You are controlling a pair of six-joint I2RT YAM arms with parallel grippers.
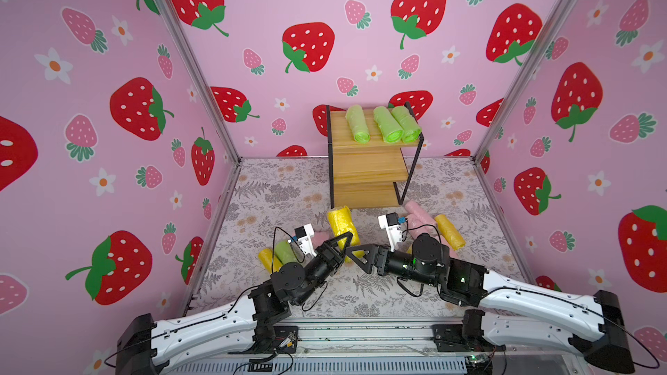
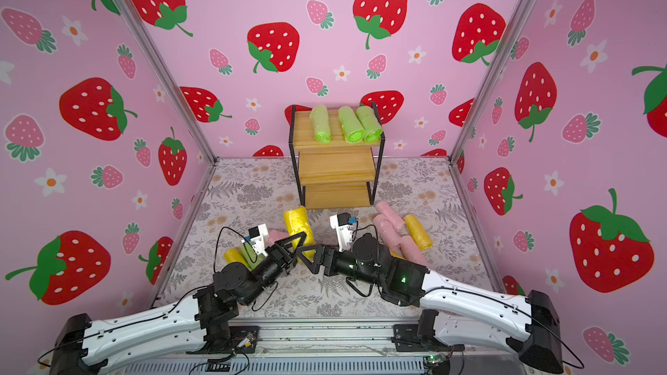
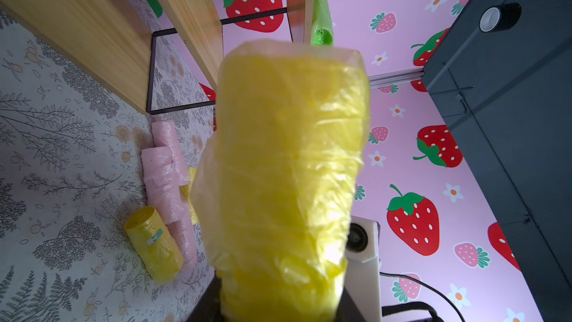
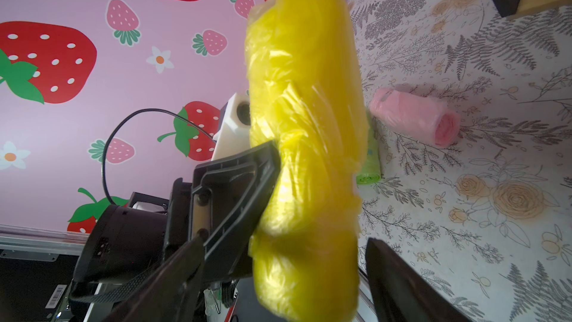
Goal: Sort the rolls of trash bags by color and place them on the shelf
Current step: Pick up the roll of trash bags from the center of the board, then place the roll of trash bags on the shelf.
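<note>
Now, the left end effector (image 1: 344, 243) is clamping a yellow roll (image 1: 341, 223) of trash bags, holding it above the floral surface (image 1: 274, 189) in front of the shelf (image 1: 364, 171). The right end effector (image 1: 355, 253) is meeting it from the opposite side, its jaws standing apart and straddling the same roll; the right wrist view is showing a sliver of gap between one jaw and the plastic. Beside the left arm, a green roll (image 1: 283, 252) and a second yellow roll (image 1: 266, 257) are lying side by side on the surface, with a pink roll (image 1: 323, 236) just behind that arm's wrist camera (image 1: 305, 238). Near the right arm, a cluster of pink rolls (image 1: 418, 212) is lying next to another yellow roll (image 1: 449, 232). Farther back, the three-tier shelf is standing against the strawberry-print wall (image 1: 325, 1), and three green rolls (image 1: 387, 125) are resting on its top board, two touching each other and the third set apart toward the left.
</note>
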